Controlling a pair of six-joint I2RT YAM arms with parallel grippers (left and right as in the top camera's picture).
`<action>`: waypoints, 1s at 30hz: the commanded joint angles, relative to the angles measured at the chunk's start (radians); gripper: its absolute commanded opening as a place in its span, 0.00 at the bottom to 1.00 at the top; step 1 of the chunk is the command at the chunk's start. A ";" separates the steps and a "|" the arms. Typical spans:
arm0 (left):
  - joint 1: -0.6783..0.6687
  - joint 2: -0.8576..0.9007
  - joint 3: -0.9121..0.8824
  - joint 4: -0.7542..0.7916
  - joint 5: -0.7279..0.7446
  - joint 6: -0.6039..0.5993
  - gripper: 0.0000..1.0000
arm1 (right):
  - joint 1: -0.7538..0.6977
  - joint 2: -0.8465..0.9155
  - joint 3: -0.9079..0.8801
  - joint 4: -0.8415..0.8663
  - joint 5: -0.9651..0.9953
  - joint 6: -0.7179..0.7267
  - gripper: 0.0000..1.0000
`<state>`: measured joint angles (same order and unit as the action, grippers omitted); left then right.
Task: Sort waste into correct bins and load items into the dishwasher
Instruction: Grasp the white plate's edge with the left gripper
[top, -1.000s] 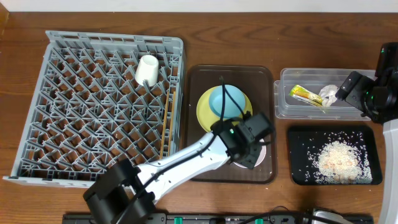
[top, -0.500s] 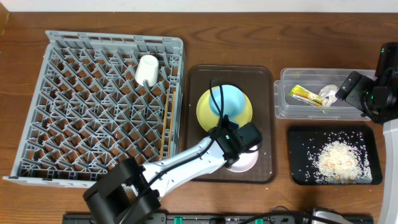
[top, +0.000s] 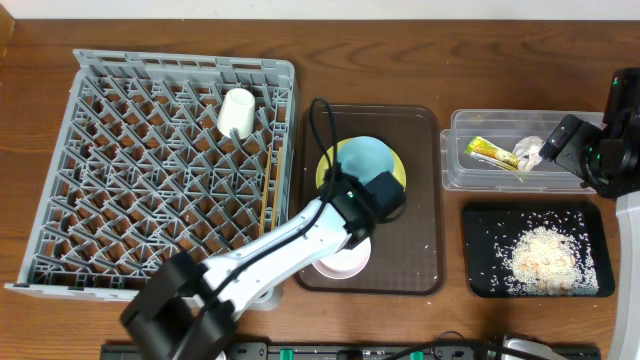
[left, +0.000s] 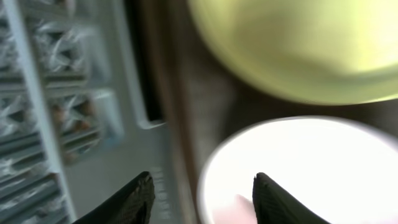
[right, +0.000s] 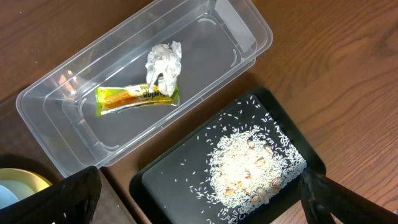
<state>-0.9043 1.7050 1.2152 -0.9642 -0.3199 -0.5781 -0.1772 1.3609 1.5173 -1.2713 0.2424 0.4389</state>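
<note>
My left gripper (top: 349, 244) (left: 199, 193) is open at the white bowl (top: 342, 264) (left: 311, 168), one finger outside its rim and one inside, over the near left part of the brown tray (top: 415, 255). Behind it, the light blue bowl (top: 362, 158) rests on the yellow plate (top: 323, 172) (left: 292, 56). A white cup (top: 236, 112) and the chopsticks (top: 266, 210) lie in the grey dishwasher rack (top: 150, 170) (left: 56, 124). My right gripper (top: 560, 146) (right: 202, 190) hangs open above the bins. The wrapper (right: 137, 98) and tissue (right: 165, 60) lie in the clear tub (right: 56, 109). Rice (right: 255, 165) covers the black tray (right: 174, 186).
The rack fills the left half of the wooden table, its right wall close beside the brown tray. The clear tub (top: 455, 172) stands behind the black tray (top: 480, 250) on the right, both near my right arm.
My left gripper has carried the white bowl leftwards across the brown tray, from its near right corner toward the rack. The right arm has not moved.
</note>
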 joint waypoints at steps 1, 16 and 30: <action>-0.027 -0.077 0.035 0.048 0.195 -0.011 0.43 | -0.005 -0.001 0.006 -0.002 0.007 -0.007 0.99; -0.232 0.018 -0.034 0.159 0.229 -0.053 0.39 | -0.005 -0.001 0.006 -0.002 0.007 -0.007 0.99; -0.240 0.176 -0.034 0.172 0.148 -0.056 0.34 | -0.005 -0.001 0.006 -0.002 0.007 -0.007 0.99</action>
<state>-1.1427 1.8557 1.1889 -0.7876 -0.1459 -0.6266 -0.1772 1.3609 1.5173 -1.2716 0.2424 0.4389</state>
